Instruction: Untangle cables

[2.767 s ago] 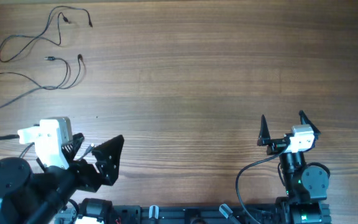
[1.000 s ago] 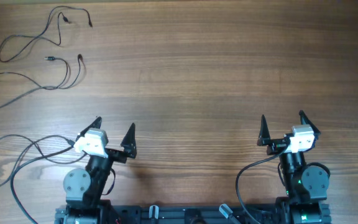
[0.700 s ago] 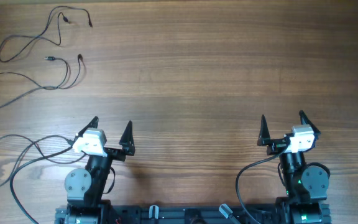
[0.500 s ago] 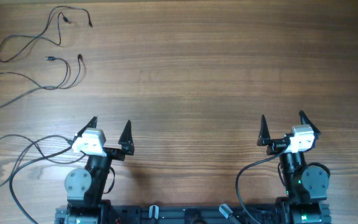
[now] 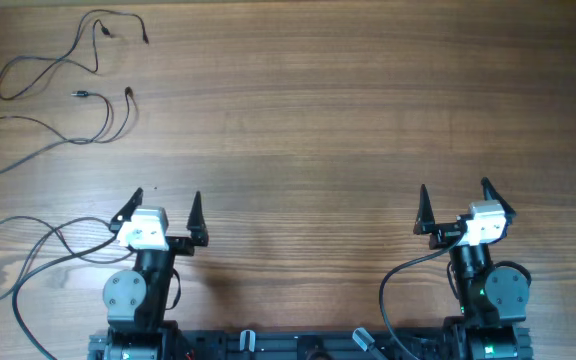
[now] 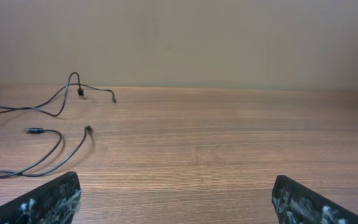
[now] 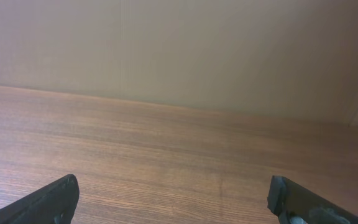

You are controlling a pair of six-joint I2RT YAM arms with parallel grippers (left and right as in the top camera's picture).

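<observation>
Your cables lie far left on the table, at its far edge, well apart from the 2 grippers. Your left gripper stands with jaws wide, holding nothing; your right gripper is the same.

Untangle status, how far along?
Done: the cables lie spread out at the far left, with no obvious knot, though I can't tell whether any cross. In hand: nothing. The left claw and right claw are both open and empty by their bases. Left: possibly a final separation.
</observation>
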